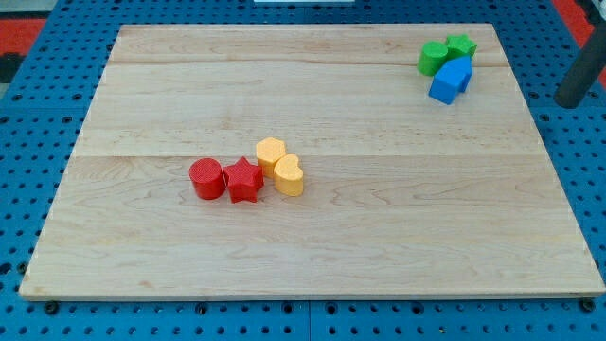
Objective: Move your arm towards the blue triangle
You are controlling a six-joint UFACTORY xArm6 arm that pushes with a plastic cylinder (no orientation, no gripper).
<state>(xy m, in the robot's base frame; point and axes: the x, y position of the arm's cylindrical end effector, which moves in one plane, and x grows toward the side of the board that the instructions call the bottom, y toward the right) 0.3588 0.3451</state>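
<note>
Basically, a blocky blue piece sits in the upper right of the frame, and another blue piece is pressed up behind it to the upper right, so we take that one as the task's blue triangle, though from this angle the pair reads more like a chunky wedge or little house than a clean triangle. Touching them above are a green round block on its upper left and a green star on its upper right, all four bunched tight. Our rod shows at the right edge of the frame as a dark slanted bar, off the wooden board and over the blue pegboard; our tip itself is hard to place, the lower end seems to sit near the frame's right edge and we cannot tell exactly where it touches. No gripper on this rig, so nothing opens, closes or holds anything. Progress: approach looks barely begun, the rod is to the right of the blue blocks with a clear gap and no block between. Left to do: close in leftward without nudging the greens. Well apart, near the frame's centre-left, sit a red cylinder, a red star, a yellow hexagon and a yellow heart, clustered.
</note>
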